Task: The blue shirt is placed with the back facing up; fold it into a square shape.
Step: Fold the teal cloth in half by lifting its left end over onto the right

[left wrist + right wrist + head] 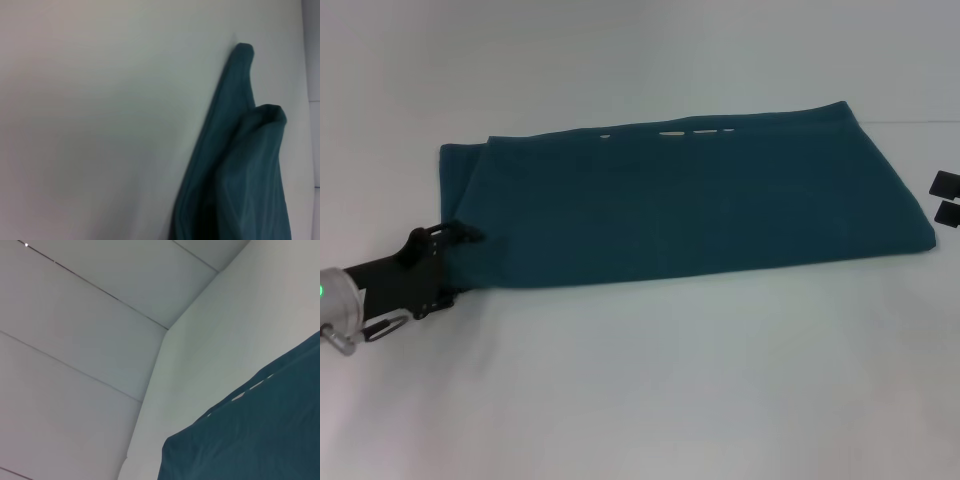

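The blue shirt (680,205) lies flat as a long teal band across the table, with bits of white lettering peeking out along its far edge. My left gripper (460,262) sits at the shirt's near left corner, touching the cloth and hiding that corner. In the left wrist view, the shirt (240,175) shows as two raised folds seen close up. My right gripper (946,198) stands open just off the shirt's right end, with nothing between its two black pads. The right wrist view shows the shirt (260,440) and some white lettering.
The white table (650,390) stretches bare in front of the shirt and behind it. White wall panels (75,340) rise beyond the table's far side.
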{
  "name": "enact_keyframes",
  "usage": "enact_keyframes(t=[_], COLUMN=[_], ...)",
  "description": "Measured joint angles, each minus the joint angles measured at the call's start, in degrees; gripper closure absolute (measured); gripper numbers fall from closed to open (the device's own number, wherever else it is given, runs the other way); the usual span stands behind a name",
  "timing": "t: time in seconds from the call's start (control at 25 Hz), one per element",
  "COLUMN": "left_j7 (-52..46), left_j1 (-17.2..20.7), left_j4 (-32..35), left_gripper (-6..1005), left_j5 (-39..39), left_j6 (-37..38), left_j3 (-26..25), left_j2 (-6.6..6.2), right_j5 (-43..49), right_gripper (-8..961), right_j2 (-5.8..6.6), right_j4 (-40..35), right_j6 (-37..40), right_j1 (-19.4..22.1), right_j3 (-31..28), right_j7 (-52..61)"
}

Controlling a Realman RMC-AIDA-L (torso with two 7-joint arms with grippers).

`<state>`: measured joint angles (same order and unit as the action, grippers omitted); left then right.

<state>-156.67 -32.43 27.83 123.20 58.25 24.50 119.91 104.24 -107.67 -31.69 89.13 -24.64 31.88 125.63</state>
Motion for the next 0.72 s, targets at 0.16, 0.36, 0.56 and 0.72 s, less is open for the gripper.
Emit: enact_keyframes(t=[0.16,0.36,0.56,0.72], left_j7=[0.41,1.33,2.44,4.33], left_j1=[-1.51,-2.46,-1.80,-1.49], left_j4=[-0.59,-1.24,0.27,0.53], left_gripper=[248,261,273,498], left_j5=[-0.10,-0.18,-0.38,-0.54], left_j6=[-1.63,-1.86,-0.58,0.62], left_j3=[1.10,1.36,1.86,1.64], left_j2=[0.09,-0.05,0.36,0.38], right_j5=[0.00,-0.15,-0.30,-0.21], right_gripper=[162,162,162,162], right_j2=[0.06,0.10,0.09,0.09], right_j4=[0.39,0.50,0.50,0.74], right_j6=[0.19,0.38,0.43,0.44], right_j1=[0.13,0.33,0.48,0.53], right_j3=[-0.60,-0.67,-0.81,-1.05], right_j7=[-0.02,-0.03,-0.02,-0.01])
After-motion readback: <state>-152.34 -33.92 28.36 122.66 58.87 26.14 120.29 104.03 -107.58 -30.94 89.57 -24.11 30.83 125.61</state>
